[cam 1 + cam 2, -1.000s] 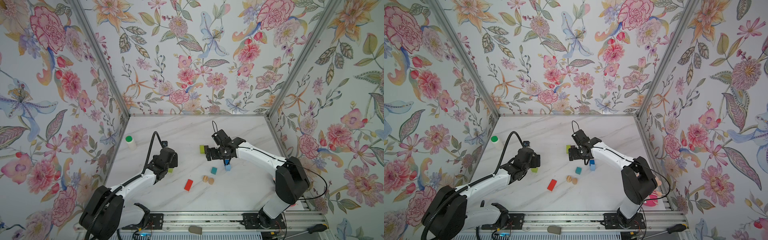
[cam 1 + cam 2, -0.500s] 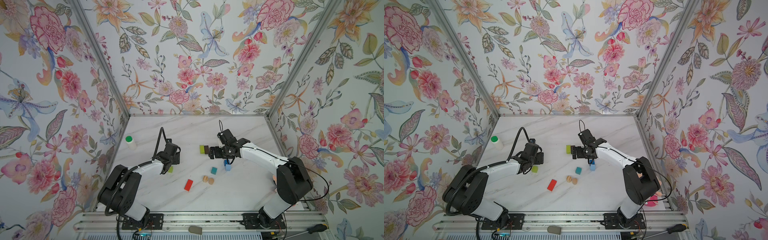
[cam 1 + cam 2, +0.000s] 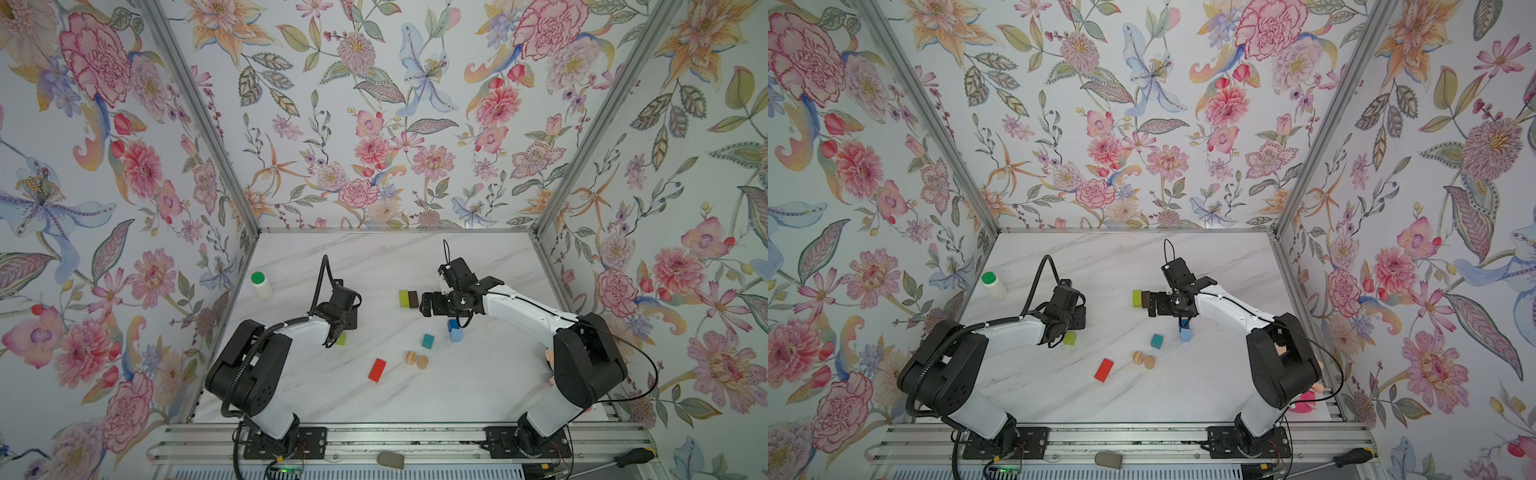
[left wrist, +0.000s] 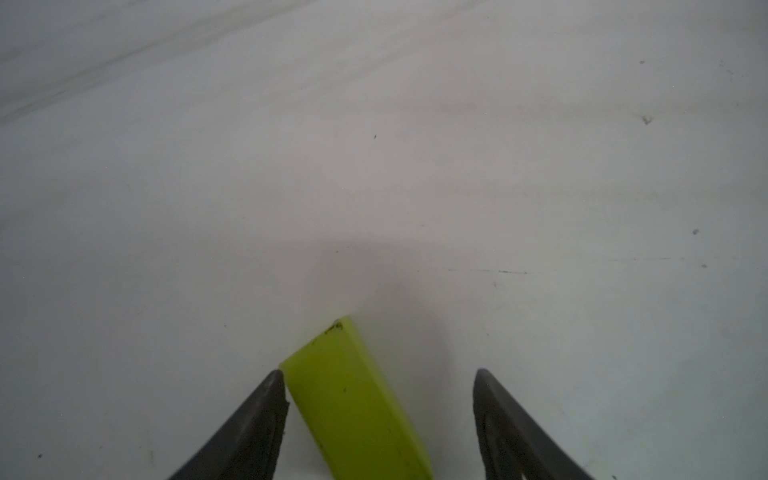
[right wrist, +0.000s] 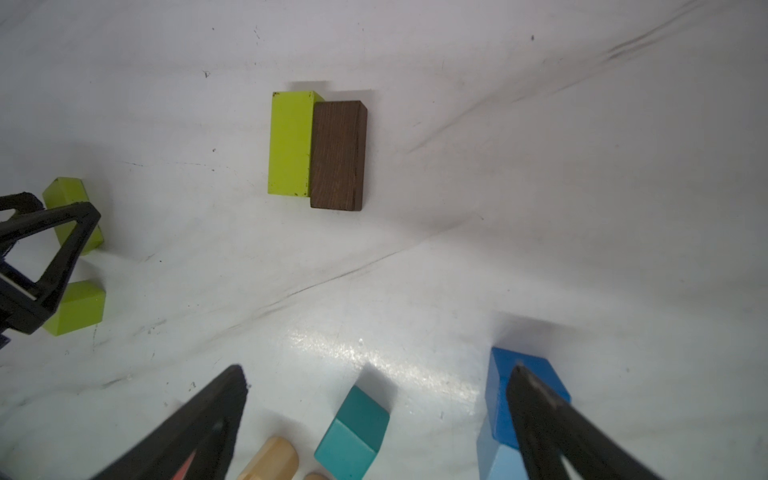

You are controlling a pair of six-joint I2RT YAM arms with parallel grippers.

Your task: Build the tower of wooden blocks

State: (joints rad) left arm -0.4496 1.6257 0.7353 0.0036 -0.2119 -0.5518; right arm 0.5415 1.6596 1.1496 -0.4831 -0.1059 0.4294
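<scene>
Left pincer (image 4: 378, 372) partly open astride yellow-green block (image 4: 353, 407), not yet gripped. Right pincer (image 5: 377, 369) wide, empty; brown block (image 5: 338, 156) flush against green slab (image 5: 289, 143), likely tower base.

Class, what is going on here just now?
No tower stands yet. The left gripper has its fingers either side of a yellow-green block, not clamped. The right gripper hangs open near a green block and a brown block lying side by side. The red block, teal block, blue blocks and tan pieces lie scattered.
</scene>
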